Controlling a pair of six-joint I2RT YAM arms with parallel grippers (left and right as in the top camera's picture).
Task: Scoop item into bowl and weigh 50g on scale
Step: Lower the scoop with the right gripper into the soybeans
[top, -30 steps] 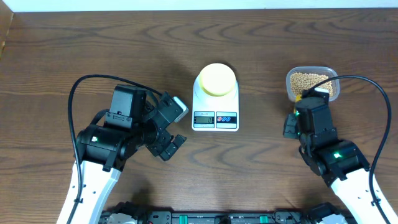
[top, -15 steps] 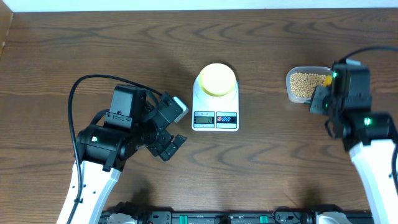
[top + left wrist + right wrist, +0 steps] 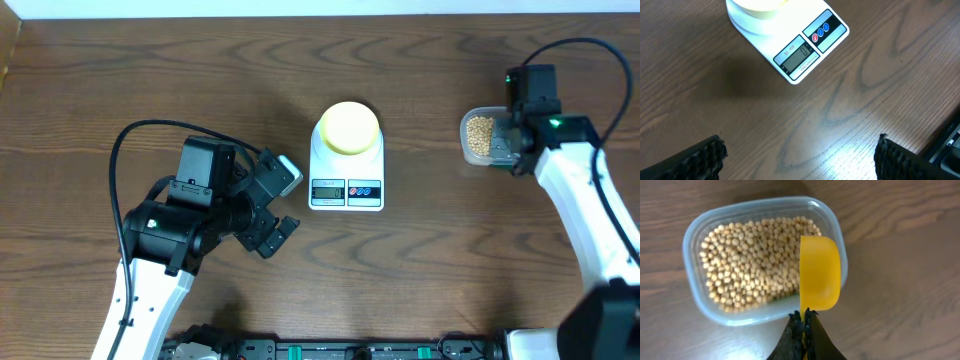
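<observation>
L claw: jaws spread wide, holding nothing, parked over bare table. Scale lies ahead of it, well apart, display end nearest the claw. Bowl sits on the scale's far end; no beans seen in it from overhead.

R claw: pinched tight on handle of yellow scoop. Cup sticks straight out ahead of the fingertips, over the rim of the clear tub. Beans fill the tub, ahead & left of the cup; none visible on the scoop.

Est. step: first dig, task barely begun.

Risks:
- cup is at the rim, so a downward push could catch the wall & tip or skid the light tub, spilling beans
- thin handle grip, so scoop may twist under load
- overfull cup would shed beans on the carry to the bowl, far left of R claw
- dumping all at once would overshoot target wt
</observation>
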